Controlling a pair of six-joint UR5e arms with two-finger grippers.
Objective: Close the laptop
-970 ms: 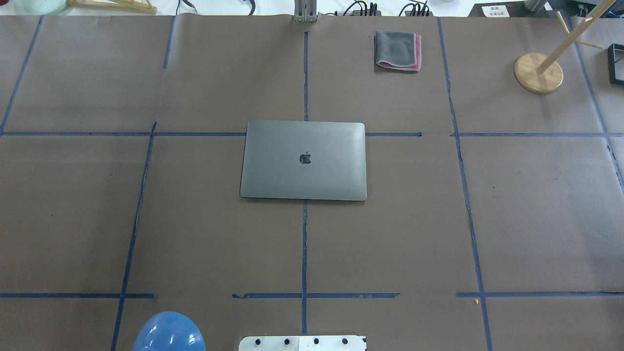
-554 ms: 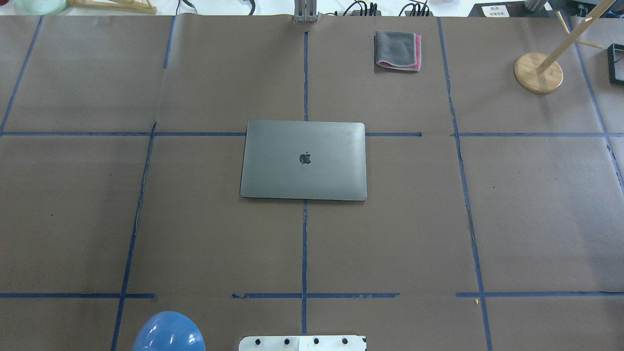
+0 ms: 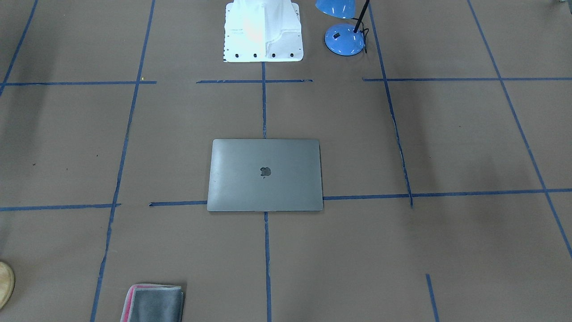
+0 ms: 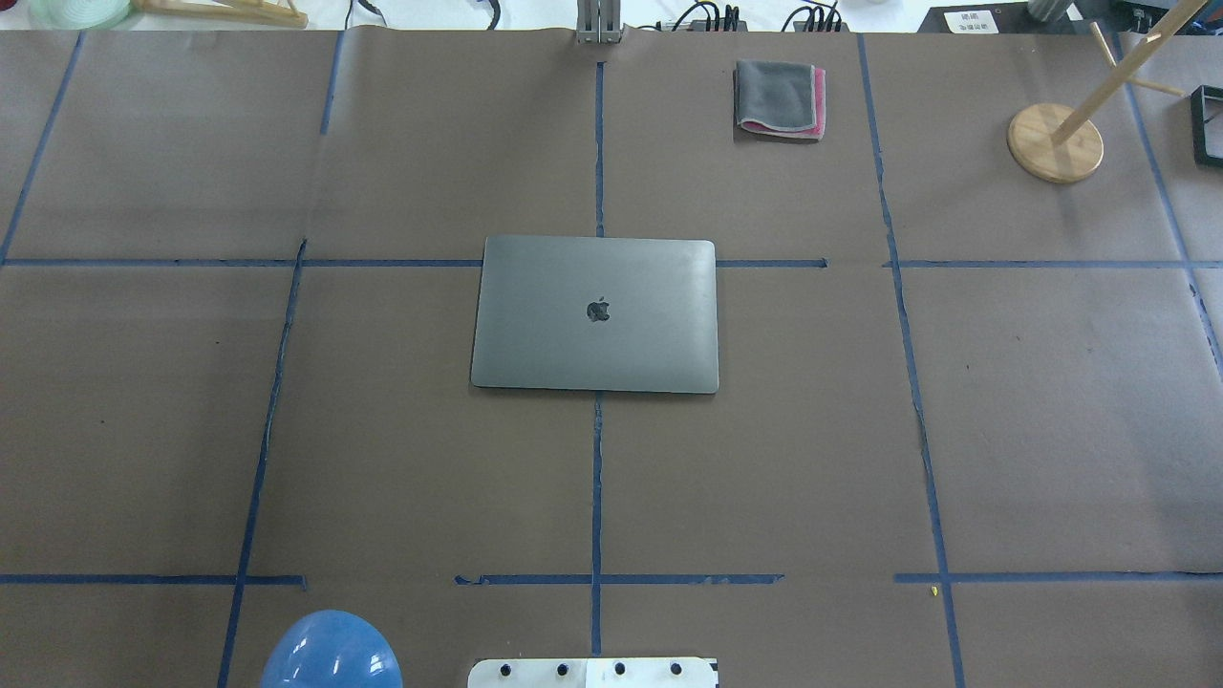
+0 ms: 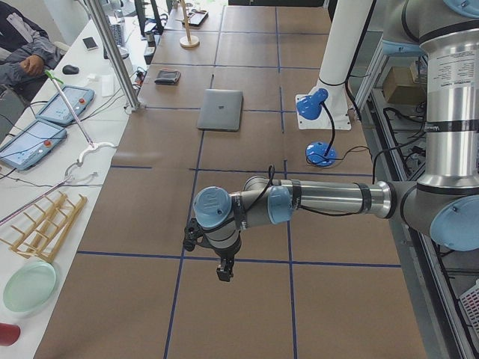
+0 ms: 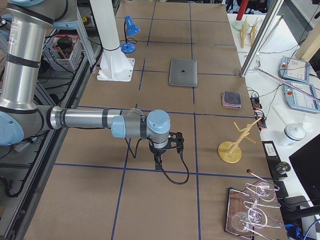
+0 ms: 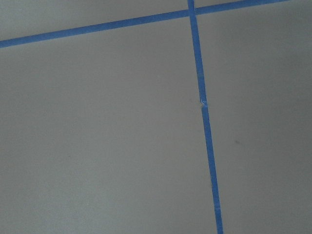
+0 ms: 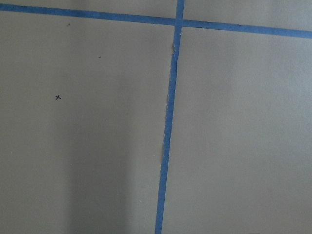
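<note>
The laptop [image 4: 594, 313] lies shut and flat at the centre of the table [image 4: 382, 459], grey lid and dark logo up. My left gripper [image 5: 224, 271] and right gripper [image 6: 159, 160] hang well apart from it; I cannot tell how wide either stands.

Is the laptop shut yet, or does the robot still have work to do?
Done: the laptop lies flat, lid down, logo up. In hand: nothing; the left hand and right hand hang far from it, over the table. Left: nothing that I can see.
</note>
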